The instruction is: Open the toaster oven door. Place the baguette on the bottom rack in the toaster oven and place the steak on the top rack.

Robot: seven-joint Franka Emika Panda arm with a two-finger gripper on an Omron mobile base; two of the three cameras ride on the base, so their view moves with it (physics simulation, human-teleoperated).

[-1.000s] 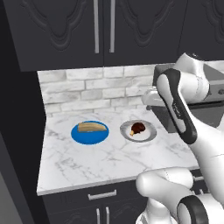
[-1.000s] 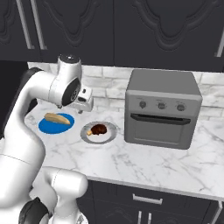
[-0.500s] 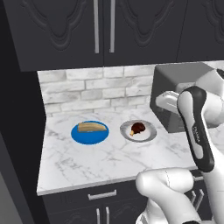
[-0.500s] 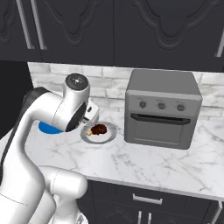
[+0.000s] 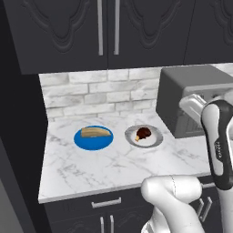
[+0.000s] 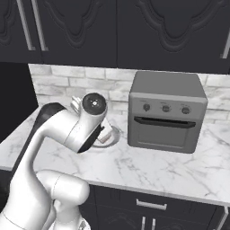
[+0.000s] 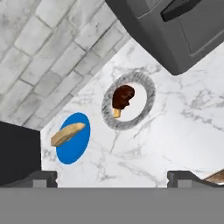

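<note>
Two finger tips stand wide apart at the bottom of the hand view, so the jaws (image 7: 112, 177) are spread with nothing between them, hanging over the marble table (image 5: 109, 166). Nearest beyond them lie two dishes side by side: a blue plate (image 7: 74, 139) carrying the baguette (image 7: 67, 134), and a grey plate (image 7: 129, 100) carrying the steak (image 7: 122, 97), the two plates near each other but apart. Farther on, against the brick wall, sits the toaster oven (image 6: 165, 111), its door (image 6: 162, 134) shut, with the dark bar handle (image 6: 162, 121) running along the door's upper edge under three knobs. I judge the door stiff and hinged low, best taken by pinching the bar near its middle and drawing it outward and down. The baguette looks light, firm and crusty, easiest gripped across its narrow width at mid-length; the steak looks small, soft and likely slick, wanting a grip across its thicker dark part.
</note>
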